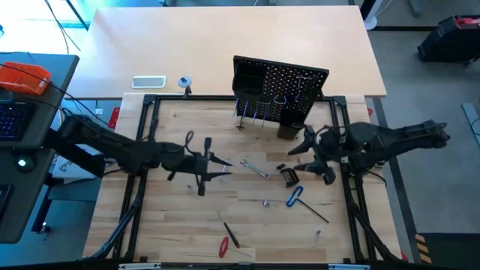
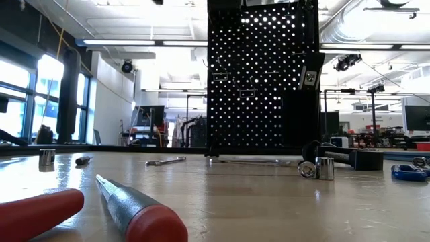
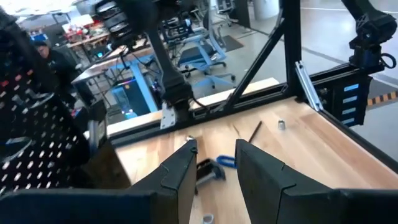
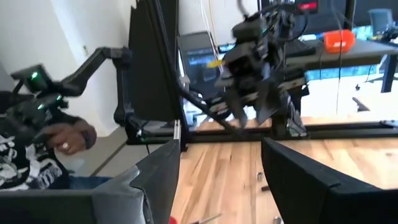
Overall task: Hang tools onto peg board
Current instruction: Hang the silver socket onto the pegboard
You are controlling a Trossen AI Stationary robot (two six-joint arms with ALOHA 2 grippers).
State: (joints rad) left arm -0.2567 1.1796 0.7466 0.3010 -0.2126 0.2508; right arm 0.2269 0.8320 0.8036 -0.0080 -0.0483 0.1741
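Note:
The black peg board (image 1: 279, 91) stands upright at the table's far edge, with a few tools hanging on its face. Loose tools lie on the wood: a silver wrench (image 1: 256, 169), a black tool (image 1: 289, 177), a blue-handled hex key (image 1: 295, 196), two red-handled screwdrivers (image 1: 223, 246) and small metal bits (image 1: 266, 202). My left gripper (image 1: 225, 163) hovers left of the wrench, open, with nothing between its fingers (image 3: 180, 171). My right gripper (image 1: 300, 144) hovers right of the board's base, partly open and holding nothing (image 4: 221, 146).
Black frame rails (image 1: 146, 142) run along the table's left and right sides. A small black bin (image 1: 289, 129) sits at the board's foot. The black tool lies by the blue hex key. In the right wrist view a person (image 4: 37, 155) is beyond the table.

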